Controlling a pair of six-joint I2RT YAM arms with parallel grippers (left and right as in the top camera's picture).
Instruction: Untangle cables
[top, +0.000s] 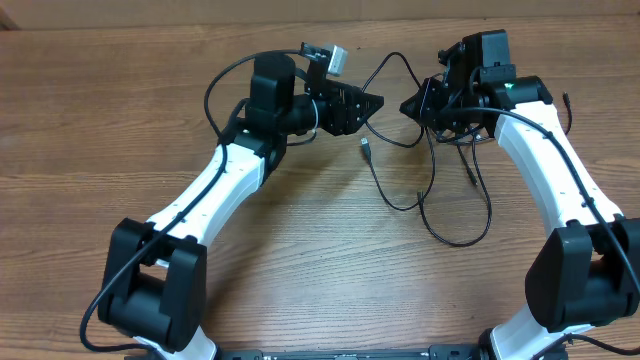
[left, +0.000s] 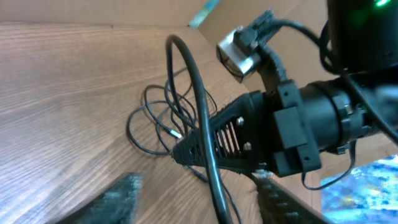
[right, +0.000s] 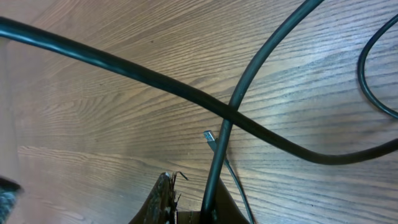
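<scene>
Overhead view: left tool (top: 368, 104) and right tool (top: 408, 104) face tip to tip over the surface (top: 120, 110), near each other. A raised cord (top: 395, 56) arches between them. The remaining cables (top: 434, 170) lie looped on the surface below the right tool, with a silver plug (top: 365, 147) loose beside them.

Left wrist view: the left tool's fingers (left: 121, 196) stand spread. The raised cord (left: 198, 106) runs down between them, ungripped.

Right wrist view: the right tool (right: 196, 211) is pressed together, pinching the raised cord, which crosses another strand (right: 124, 65).

Judgement: close the left tool squarely on the cord close to the right tool, then part the arms slowly and watch that crossing for a snag.
</scene>
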